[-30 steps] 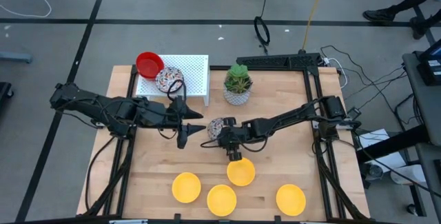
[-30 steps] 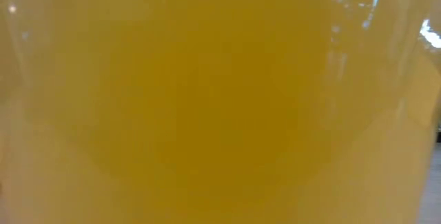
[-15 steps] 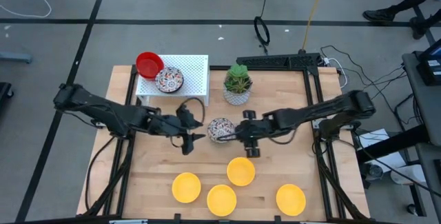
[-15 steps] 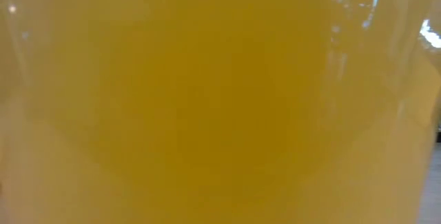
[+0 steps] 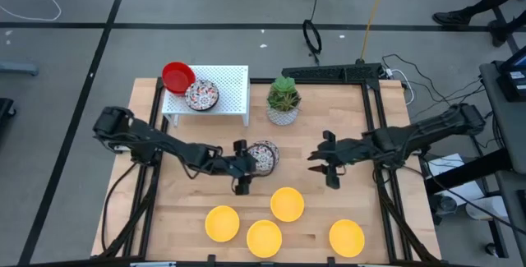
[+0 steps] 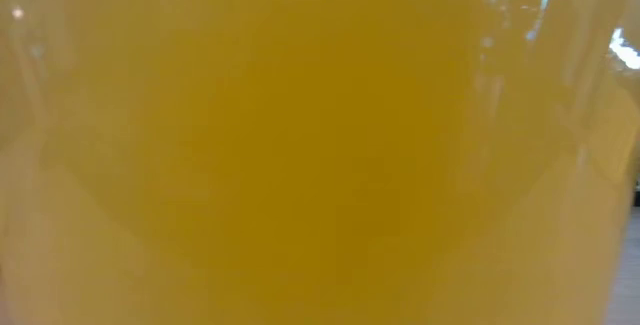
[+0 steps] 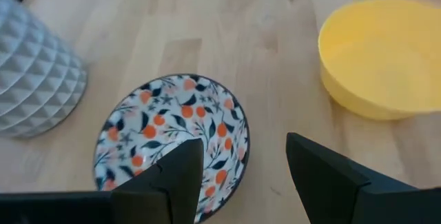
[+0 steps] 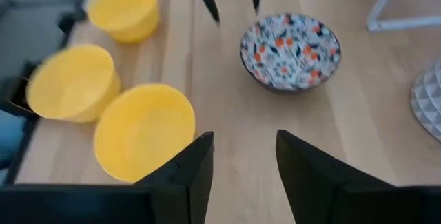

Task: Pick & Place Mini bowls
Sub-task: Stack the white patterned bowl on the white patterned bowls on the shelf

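**Inspector:** Report the arms.

**Assistant:** The left gripper (image 5: 244, 171) is low over the middle of the table (image 5: 386, 218), right at the edge of a floral bowl (image 5: 265, 156). Its fingers (image 7: 176, 176) stand spread, one over the bowl's near rim, pinching nothing. The right gripper (image 5: 322, 163) sits well apart from that bowl, toward the right side, fingers (image 8: 189, 165) likewise spread and empty.

**Inspector:** And the bowls?

**Assistant:** That floral bowl rests upright on the bare wood, just in front of the potted plant (image 5: 283, 98). A second floral bowl (image 5: 201, 95) sits on the white rack (image 5: 234, 86) at the far left corner, with a red bowl (image 5: 177, 76) beside it at the rack's corner. Four yellow bowls are along the near edge: one (image 5: 287, 204) closest to the centre, one (image 5: 222, 223) to the left, one (image 5: 264, 238) nearest the edge, and one (image 5: 347, 237) to the right (all upright, none touching another that I can tell).

**Inspector:** The low camera?

**Assistant:** Filled entirely by a yellow surface (image 6: 320, 165); nothing else can be made out there.
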